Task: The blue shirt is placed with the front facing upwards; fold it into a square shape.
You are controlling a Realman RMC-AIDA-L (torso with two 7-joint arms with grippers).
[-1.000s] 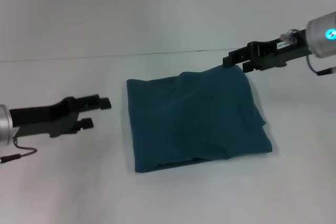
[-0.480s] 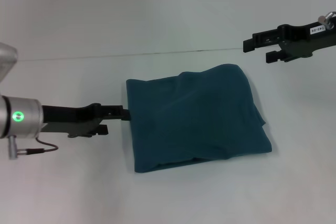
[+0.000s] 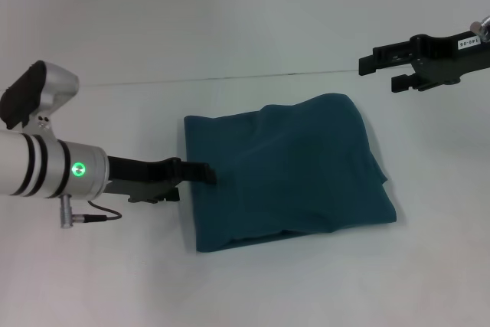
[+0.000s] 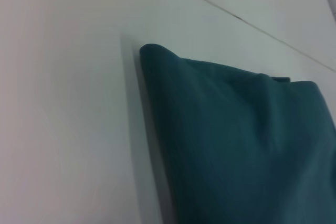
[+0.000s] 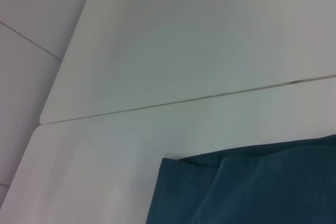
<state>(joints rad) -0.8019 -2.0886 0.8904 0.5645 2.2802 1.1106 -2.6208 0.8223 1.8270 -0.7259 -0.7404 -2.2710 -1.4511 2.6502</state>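
the blue shirt (image 3: 287, 174) lies folded into a near-square block mid-surface (image 3: 230, 21), plain side up, slightly longer across than deep, its print and collar hidden. the left tool (image 3: 200, 174) reaches low over its left edge; it is parted. the right tool (image 3: 377, 72) hangs apart, empty, above the far right.

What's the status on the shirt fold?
Left claw on the blue shirt at its left edge. Right claw open, lifted clear past the far corner. Shirt folded roughly square. Nothing obstructing.

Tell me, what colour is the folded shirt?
Plain dark teal-blue, no print showing; the blue shirt shows best in the head view.
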